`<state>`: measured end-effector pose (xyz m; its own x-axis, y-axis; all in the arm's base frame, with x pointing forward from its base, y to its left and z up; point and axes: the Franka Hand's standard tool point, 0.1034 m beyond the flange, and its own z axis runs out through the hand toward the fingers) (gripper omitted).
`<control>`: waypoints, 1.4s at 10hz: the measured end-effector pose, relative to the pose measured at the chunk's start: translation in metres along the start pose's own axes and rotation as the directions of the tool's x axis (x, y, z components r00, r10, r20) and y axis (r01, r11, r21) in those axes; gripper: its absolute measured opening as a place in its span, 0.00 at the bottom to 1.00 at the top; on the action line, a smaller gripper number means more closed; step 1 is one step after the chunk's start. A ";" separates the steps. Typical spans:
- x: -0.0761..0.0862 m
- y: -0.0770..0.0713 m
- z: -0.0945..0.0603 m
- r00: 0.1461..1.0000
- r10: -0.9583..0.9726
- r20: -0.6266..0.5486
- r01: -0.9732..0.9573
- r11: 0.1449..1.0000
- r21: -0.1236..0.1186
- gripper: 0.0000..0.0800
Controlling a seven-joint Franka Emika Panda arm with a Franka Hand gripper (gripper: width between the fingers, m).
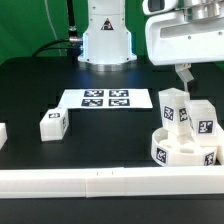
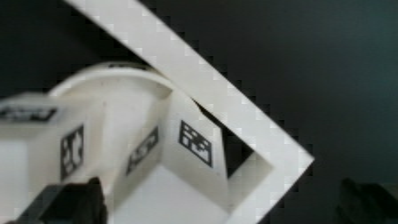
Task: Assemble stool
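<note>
The stool's round ribbed seat (image 1: 186, 152) lies at the exterior view's right, near the front rail. Two tagged block legs (image 1: 171, 106) (image 1: 203, 121) stand upright in it. A third leg (image 1: 52, 123) lies loose on the table at the left. My gripper (image 1: 186, 78) hangs just above the standing legs, open and holding nothing. In the wrist view the gripper (image 2: 214, 205) looks down on the seat's rim (image 2: 111, 76) and the tagged legs (image 2: 196, 146) (image 2: 71, 150), with two dark fingertips (image 2: 71, 200) at the edges.
The marker board (image 1: 105, 98) lies mid-table. A long white rail (image 1: 100, 181) runs along the front edge and shows in the wrist view (image 2: 199, 72). A white piece (image 1: 3, 133) sits at the far left edge. The robot base (image 1: 106, 40) stands at the back.
</note>
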<state>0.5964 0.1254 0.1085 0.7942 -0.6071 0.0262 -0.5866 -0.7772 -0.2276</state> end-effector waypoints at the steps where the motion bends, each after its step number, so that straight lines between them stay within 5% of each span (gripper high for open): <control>1: 0.000 0.000 0.000 0.999 -0.049 -0.001 0.049 0.999 -0.002 0.81; 5: 0.001 0.002 0.002 0.944 -0.330 0.003 0.330 0.944 -0.011 0.81; 9: 0.006 -0.002 0.007 0.679 -0.732 0.057 0.734 0.679 -0.024 0.81; 14: 0.011 0.003 0.006 0.466 -0.882 0.070 0.884 0.466 -0.016 0.81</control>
<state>0.6046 0.1173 0.1020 0.8987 0.4138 0.1451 0.4263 -0.9021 -0.0678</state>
